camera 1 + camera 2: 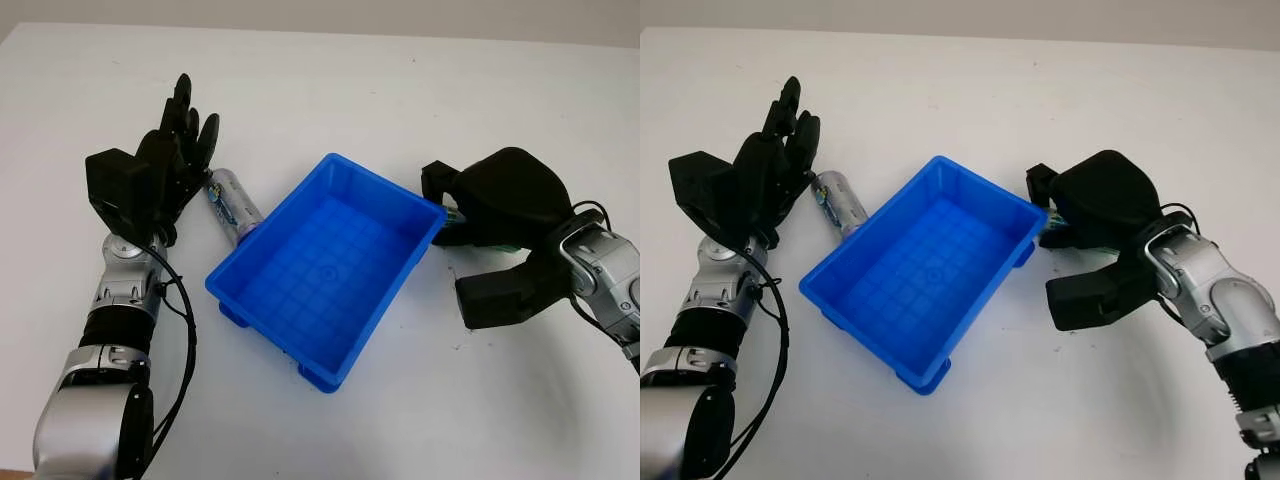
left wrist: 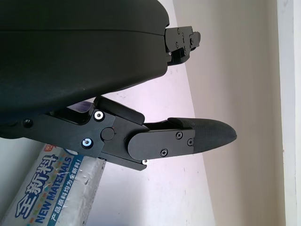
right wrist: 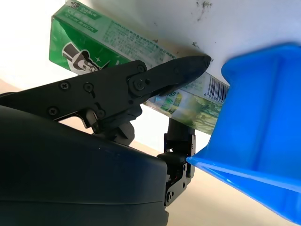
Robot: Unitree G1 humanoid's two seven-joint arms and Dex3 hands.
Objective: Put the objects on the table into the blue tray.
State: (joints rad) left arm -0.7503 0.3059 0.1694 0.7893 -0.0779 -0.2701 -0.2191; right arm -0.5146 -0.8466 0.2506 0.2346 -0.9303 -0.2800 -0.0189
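Left eye view, read from left to right: the left arm rises from the bottom left corner and ends in the left hand (image 1: pixel 160 170) at the upper left of the frame, open, fingers stretched out straight and holding nothing, pointing toward the top of the frame. Just right of that hand a silver tube (image 1: pixel 232 205) with a printed label lies on the white table (image 1: pixel 330 80), its far end touching or tucked against the upper left wall of the blue tray (image 1: pixel 262 228); the left wrist view shows the same label reading "NEW MATERIALS" (image 2: pixel 51 193) under the hand's shell, with one finger (image 2: pixel 188 139) extended over bare table and clear of the tube. The tray sits at the centre of the frame, turned at a diagonal, with nothing inside it. Right of the tray, at centre right, the right hand (image 1: pixel 500 230) lies over a green box (image 3: pixel 141 56) beside the tray's right corner. In the right wrist view one finger (image 3: pixel 155 80) lies across the box's long face, the box running close by the tray's blue wall; whether the hand actually grips the box is hard to tell from here.
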